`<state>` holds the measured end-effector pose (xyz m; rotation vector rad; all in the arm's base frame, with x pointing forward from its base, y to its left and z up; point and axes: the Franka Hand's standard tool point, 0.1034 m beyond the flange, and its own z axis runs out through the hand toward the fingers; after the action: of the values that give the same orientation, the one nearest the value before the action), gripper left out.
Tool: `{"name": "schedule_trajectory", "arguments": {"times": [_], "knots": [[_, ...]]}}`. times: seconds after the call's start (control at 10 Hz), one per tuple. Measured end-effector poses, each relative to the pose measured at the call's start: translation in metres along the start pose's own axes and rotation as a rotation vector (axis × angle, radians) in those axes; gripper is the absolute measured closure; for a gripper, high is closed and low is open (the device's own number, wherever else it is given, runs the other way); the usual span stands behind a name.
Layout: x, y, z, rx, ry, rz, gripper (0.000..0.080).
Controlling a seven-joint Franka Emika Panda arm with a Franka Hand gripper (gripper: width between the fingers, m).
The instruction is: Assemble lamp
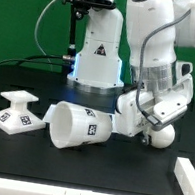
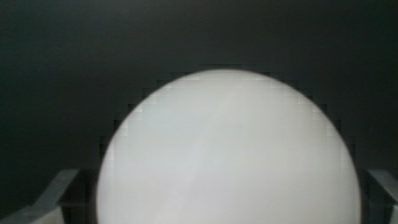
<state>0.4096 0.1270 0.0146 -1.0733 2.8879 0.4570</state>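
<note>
Three white lamp parts show in my exterior view. The base [image 1: 13,110] stands upright at nine o'clock on the black table [image 1: 123,180]. The shade [image 1: 76,124] lies on its side at the centre. The bulb [image 1: 161,133] is at four o'clock, in the gripper [image 1: 146,115], just beside the shade's narrow end.

On the wrist view the bulb fills the picture, with a finger [image 2: 54,197] against each flank. I read the jaws as closed part-way onto it. I cannot tell whether the ball head touches the table.

I judge the step in hand is letting go of the bulb beside the shade. To take it to the base instead, I would:
- lift straight up first, so the shade is not knocked and set rolling;
- cross above the shade toward nine o'clock;
- turn the neck downward and centre it over the base;
- lower slowly, because smooth round plastic may slip in the grip.
</note>
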Motion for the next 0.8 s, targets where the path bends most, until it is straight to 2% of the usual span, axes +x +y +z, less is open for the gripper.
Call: {"name": "schedule_trajectory", "arguments": {"times": [0.5,0.6,0.8], "knots": [[-0.0002,-0.0005,-0.0001,0.0,-0.001,-0.015,0.0217],[-0.0001,-0.0005,0.0,0.0,-0.001,-0.015,0.0125],[-0.0001,-0.0005,0.0,0.0,-0.001,-0.015,0.0105]]}}
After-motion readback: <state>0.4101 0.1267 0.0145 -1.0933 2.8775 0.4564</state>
